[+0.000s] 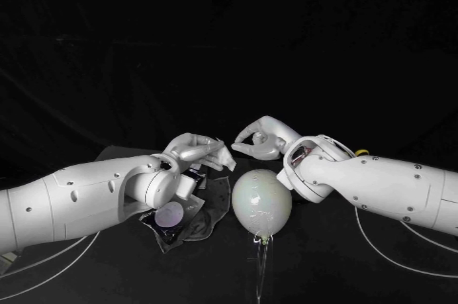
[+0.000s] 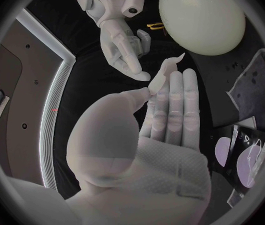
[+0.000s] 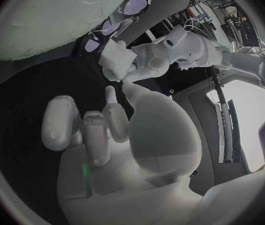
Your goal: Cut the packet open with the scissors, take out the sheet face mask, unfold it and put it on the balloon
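Note:
My left hand (image 1: 196,149) pinches the folded white sheet mask (image 1: 225,157) between thumb and fingers, just behind the balloon; the wrist view shows the same hand (image 2: 170,110) with a mask corner (image 2: 165,69) standing up. The pale balloon (image 1: 261,203) lies on the table between my arms, knot toward me. My right hand (image 1: 259,140) hovers close to the mask with its fingers curled in and nothing in them. From the right wrist, that hand (image 3: 98,130) faces the mask (image 3: 115,62). The cut dark packet (image 1: 179,218) lies under my left forearm.
The black table (image 1: 315,264) carries thin pale cables (image 1: 382,248) beside my right arm. A small yellow object (image 1: 363,152) shows behind my right forearm; I cannot tell what it is. The balloon (image 2: 201,17) and the packet (image 2: 245,155) lie close together.

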